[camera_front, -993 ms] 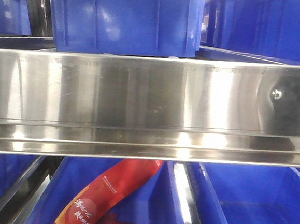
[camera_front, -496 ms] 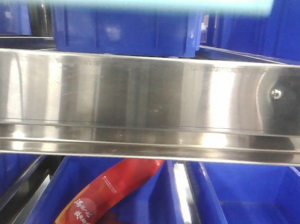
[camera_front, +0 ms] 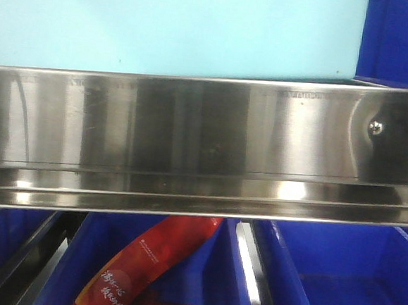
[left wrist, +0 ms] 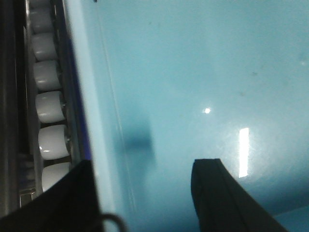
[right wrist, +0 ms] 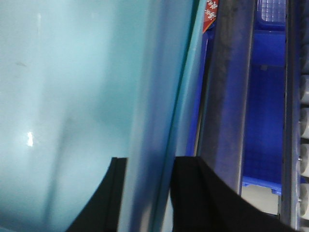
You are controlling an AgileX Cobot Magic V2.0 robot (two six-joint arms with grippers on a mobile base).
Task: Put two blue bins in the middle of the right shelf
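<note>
Bins are what matter here, and the one in hand shows as a pale teal bin (camera_front: 178,30) that fills the upper part of the front view, just above the steel shelf rail (camera_front: 204,145). The left claw (left wrist: 145,198) has one dark finger on the smooth bin face and the other over the bin's edge beside the white rollers (left wrist: 50,106), so it seems to straddle the wall; how firmly it pinches I cannot tell. The right claw (right wrist: 147,193) sits astride the raised rim of the same bin, its fingers close on either side, apparently gripping it. Beyond that claw lie a steel beam and a blue bin (right wrist: 265,121) on the level below. The main risk, as I judge it, is the bin's bottom edge catching the rail, since the two look almost touching; a snag there could twist the load and pull the rim out of one claw. Uneven lifting between the arms would tilt the bin and cause a slip. Below the rail, another blue bin holding a red packet (camera_front: 145,268) could be struck if the load drops.
</note>
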